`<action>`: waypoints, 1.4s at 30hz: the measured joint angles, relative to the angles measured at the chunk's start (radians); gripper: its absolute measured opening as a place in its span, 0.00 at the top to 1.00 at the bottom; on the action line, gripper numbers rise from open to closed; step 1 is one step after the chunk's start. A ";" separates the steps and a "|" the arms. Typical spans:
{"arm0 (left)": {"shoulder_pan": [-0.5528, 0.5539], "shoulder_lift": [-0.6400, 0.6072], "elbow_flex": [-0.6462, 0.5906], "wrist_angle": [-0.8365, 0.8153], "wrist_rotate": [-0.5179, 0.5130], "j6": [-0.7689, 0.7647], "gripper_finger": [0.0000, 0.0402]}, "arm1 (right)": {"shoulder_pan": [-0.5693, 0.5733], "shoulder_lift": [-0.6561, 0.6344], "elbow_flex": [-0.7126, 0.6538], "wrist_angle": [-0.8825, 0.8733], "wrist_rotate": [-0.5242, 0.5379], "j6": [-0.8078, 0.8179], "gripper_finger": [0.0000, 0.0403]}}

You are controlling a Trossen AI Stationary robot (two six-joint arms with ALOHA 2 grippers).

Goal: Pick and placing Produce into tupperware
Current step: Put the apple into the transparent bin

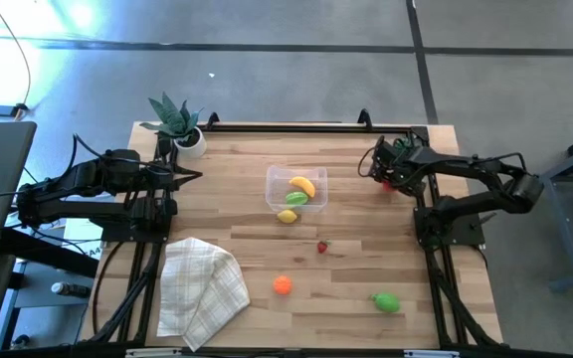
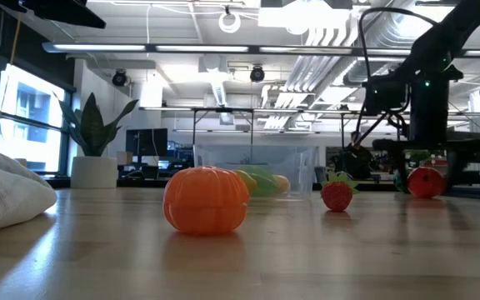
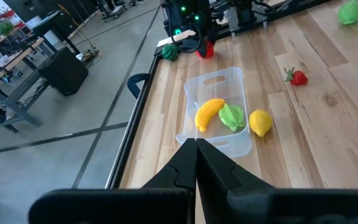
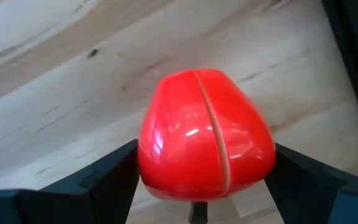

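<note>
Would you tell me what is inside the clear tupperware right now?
Inside the tupperware lie a yellow banana and a green piece. The lemon sits just outside its wall. Nothing seems hidden beneath them.

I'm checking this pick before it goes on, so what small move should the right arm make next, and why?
Probably lift. The right gripper has its fingers on both sides of the red toy fruit, low by the table's far right edge, so raising it clear comes before carrying it left to the tupperware, which already holds a banana and a green piece.
</note>
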 joint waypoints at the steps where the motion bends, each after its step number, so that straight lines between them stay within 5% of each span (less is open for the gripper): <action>1: 0.000 0.000 0.000 0.000 0.000 0.000 1.00 | 0.000 0.000 0.001 0.001 0.006 -0.004 0.24; 42: 0.000 0.000 0.000 0.000 0.000 0.000 1.00 | 0.000 0.000 -0.027 0.050 0.060 -0.001 0.24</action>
